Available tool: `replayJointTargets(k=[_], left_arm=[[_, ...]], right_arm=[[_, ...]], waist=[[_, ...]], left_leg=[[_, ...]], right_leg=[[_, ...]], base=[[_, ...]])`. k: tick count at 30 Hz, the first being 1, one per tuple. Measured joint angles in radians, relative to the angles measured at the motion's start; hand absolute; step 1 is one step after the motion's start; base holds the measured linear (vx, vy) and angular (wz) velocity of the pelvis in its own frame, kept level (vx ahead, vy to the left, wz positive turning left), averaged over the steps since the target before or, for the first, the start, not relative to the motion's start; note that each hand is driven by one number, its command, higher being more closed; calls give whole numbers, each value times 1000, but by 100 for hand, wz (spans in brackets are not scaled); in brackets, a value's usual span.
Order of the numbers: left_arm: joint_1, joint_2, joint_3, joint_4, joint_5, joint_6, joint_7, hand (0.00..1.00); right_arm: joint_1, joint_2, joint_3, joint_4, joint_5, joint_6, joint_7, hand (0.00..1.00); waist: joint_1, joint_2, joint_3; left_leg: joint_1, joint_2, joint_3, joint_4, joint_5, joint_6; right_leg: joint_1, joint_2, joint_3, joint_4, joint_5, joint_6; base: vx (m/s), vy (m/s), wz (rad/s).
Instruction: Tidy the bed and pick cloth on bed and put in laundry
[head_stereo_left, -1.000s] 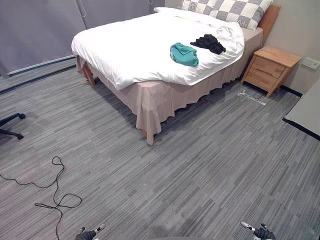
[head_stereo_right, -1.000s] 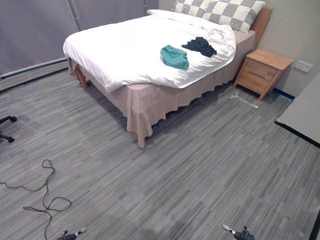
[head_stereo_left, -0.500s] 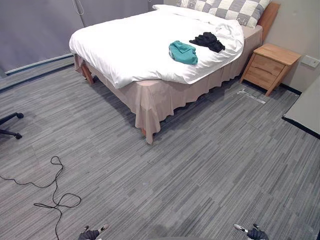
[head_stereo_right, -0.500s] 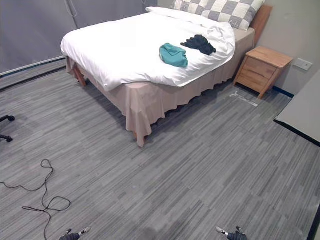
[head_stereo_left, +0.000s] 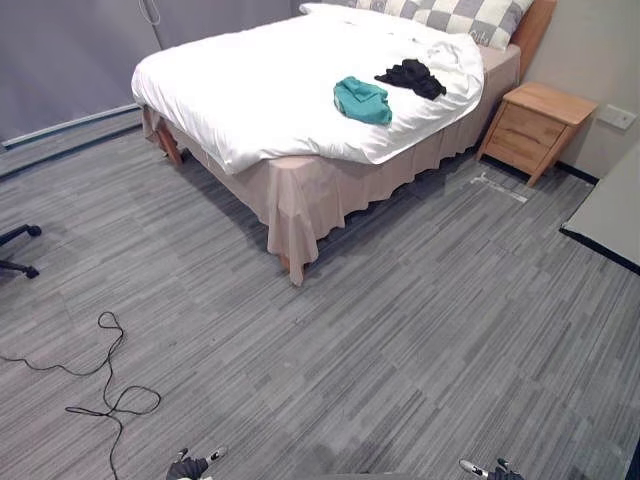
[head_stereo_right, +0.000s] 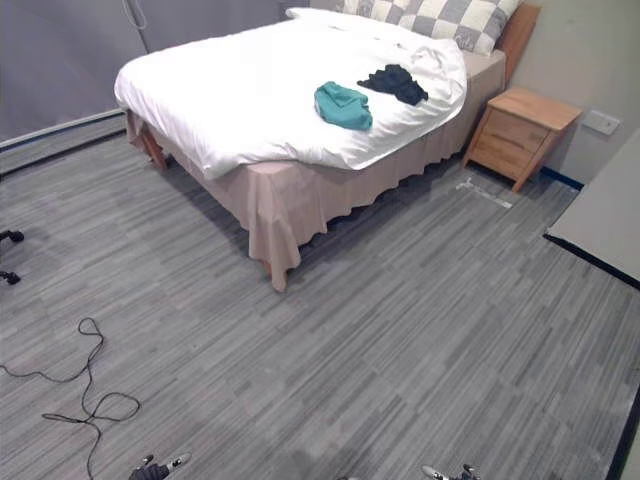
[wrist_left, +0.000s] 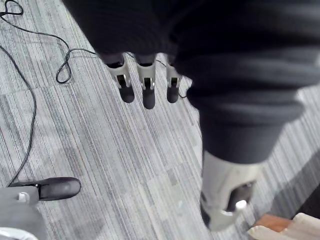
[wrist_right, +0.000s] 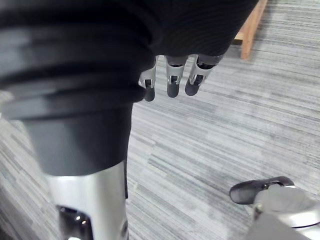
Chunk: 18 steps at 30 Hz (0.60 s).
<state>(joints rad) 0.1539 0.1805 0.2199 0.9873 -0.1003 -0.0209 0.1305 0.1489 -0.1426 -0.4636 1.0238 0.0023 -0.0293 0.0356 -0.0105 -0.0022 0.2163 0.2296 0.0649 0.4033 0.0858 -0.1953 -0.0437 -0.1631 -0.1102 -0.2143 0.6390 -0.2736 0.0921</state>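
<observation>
Left eye view
- Bed (head_stereo_left: 300, 190): far ahead of both sets of fingers, pale skirt hanging to the floor (head_stereo_left: 400, 330).
- Duvet (head_stereo_left: 250, 85): white, spread over the bed, rumpled near the pillows (head_stereo_left: 470, 12).
- Teal cloth (head_stereo_left: 362, 100): bunched on the duvet, well apart from the fingers of either hand.
- Black cloth (head_stereo_left: 411, 77): on the duvet just past the teal cloth, nearer the pillows, not touching it.
- Nightstand (head_stereo_left: 535, 125): wooden, by the head of the bed, far ahead and right of the right fingers.
- Left hand (head_stereo_left: 190, 466): low at the near edge, above bare floor.
- Right hand (head_stereo_left: 490, 470): low at the near edge, well apart from the left hand.

Right eye view
- Socket (head_stereo_right: 602, 122): on the wall beyond the nightstand.

Left wrist view
- Fingers (wrist_left: 148, 92): released, straight, side by side, grasping nothing.
- Thumb (wrist_left: 227, 200): apart from the fingers, touching nothing.
- Floor: grey planks beneath the fingertips.

Right wrist view
- Fingers (wrist_right: 172, 85): released, straight in a row, grasping nothing.
- Wooden leg (wrist_right: 250, 30): standing on the floor beyond the fingertips, apart from them.
</observation>
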Motion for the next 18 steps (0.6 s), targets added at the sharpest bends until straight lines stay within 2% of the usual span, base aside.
replayJointTargets(k=[1, 3, 4, 5, 7, 8, 9, 10, 11, 12, 13, 14, 15, 16, 17, 18], left_arm=[[0, 9, 1, 2, 0, 4, -1, 0], [-12, 23, 0, 5, 3, 6, -6, 0], [-18, 30, 1, 6, 3, 5, -19, 0], [-23, 35, 7, 6, 5, 3, -29, 0], [-23, 28, 36, 7, 12, -4, -38, 0], [-20, 12, 49, 9, 19, -17, -47, 0], [-22, -4, 57, 9, 21, -21, -50, 0], [-22, -15, 59, 8, 21, -25, -52, 0], [-18, -33, 71, 3, 20, -35, -57, 0], [-33, -45, 77, 2, 20, -52, -72, 0], [-35, -47, 75, 2, 20, -54, -79, 0], [-37, -50, 64, -3, 20, -61, -93, 0], [-37, -56, 59, -7, 20, -73, -96, 0], [-37, -56, 54, -12, 20, -81, -96, 0], [-33, -56, 54, -30, 20, -84, -96, 0], [-31, -56, 52, -44, 20, -84, -98, 0]], right_arm=[[0, 0, 1, 7, 0, 0, 4, 0], [0, 1, 8, 12, 0, -1, 7, 0], [0, 1, 19, 11, 1, -2, 9, 0], [3, 4, 19, 12, -3, -1, 13, 0], [18, 11, 13, 12, -5, -2, 17, 0], [47, 15, -6, 13, -11, -1, 17, 0], [51, 12, -11, 12, -17, -1, 17, 0], [52, 12, -14, 9, -29, 0, 18, 0], [60, 14, -20, -1, -43, 2, 26, 0], [27, 14, -44, 3, -47, 2, 30, 0], [18, 13, -44, 3, -49, 1, 30, 0], [8, 8, -42, -10, -55, -2, 30, 0], [-1, -5, -31, -5, -77, -6, 26, 0], [-3, -12, -10, -1, -83, -9, 22, 0], [-11, -20, 18, 10, -83, -11, 19, 0], [-22, -24, 34, 17, -82, -14, 13, 0]], waist=[[-4, 1, 4], [-8, 8, 14], [-8, 2, 17], [-9, -18, 31], [-16, -43, 46], [-20, -30, 50], [-31, -4, 45], [-48, 21, 27], [-56, 43, -7], [-40, 61, -8], [-40, 68, -9], [-42, 71, -2], [-42, 85, 4], [-41, 89, 7], [-38, 75, 19], [-34, 59, 28]], left_leg=[[8, 25, 5, 10, -11, -13], [18, 75, 12, 18, -30, -37], [22, 91, 16, 16, -44, -57], [40, 90, 24, 20, -55, -78], [80, 88, 24, 31, -87, -115], [134, 112, 14, 37, -132, -133], [150, 138, 5, 35, -158, -99], [155, 160, -6, 22, -186, -22], [151, 178, -34, 46, -173, 115], [80, 229, -45, 237, -64, 42], [42, 257, -58, 317, -14, 20], [-33, 300, -82, 501, 74, 4], [-118, 322, -126, 713, 62, -24], [-178, 323, -155, 835, 40, -36], [-259, 299, -172, 951, 6, -44], [-310, 270, -167, 970, -16, -48]], right_leg=[[-20, 6, -7, -28, -6, -1], [-68, 26, -16, -155, 32, -12], [-104, 28, -9, -303, 127, -13], [-135, 10, 10, -392, 206, -2], [-155, -31, 35, -448, 268, 3], [-154, -43, 19, -395, 354, -16], [-175, -29, 1, -308, 359, -34], [-213, -21, -23, -210, 296, -57], [-235, -1, -48, -148, 212, -101], [-228, 35, -47, -134, 159, -143], [-212, 45, -49, -142, 154, -148], [-162, 72, -51, -173, 124, -165], [-88, 105, -50, -226, 107, -184], [-33, 123, -50, -266, 101, -195], [52, 135, -51, -322, 93, -208], [109, 136, -55, -358, 98, -207]], base=[[109, -28, -15], [181, -104, -15], [295, -188, -20], [284, -194, -17], [315, -283, 0], [367, -333, 16], [428, -337, 26], [515, -319, 35], [664, -405, -5], [592, -367, -24], [588, -382, -40], [576, -338, -8], [589, -304, 2], [693, -279, 7], [568, -202, 10], [663, -223, -1]])
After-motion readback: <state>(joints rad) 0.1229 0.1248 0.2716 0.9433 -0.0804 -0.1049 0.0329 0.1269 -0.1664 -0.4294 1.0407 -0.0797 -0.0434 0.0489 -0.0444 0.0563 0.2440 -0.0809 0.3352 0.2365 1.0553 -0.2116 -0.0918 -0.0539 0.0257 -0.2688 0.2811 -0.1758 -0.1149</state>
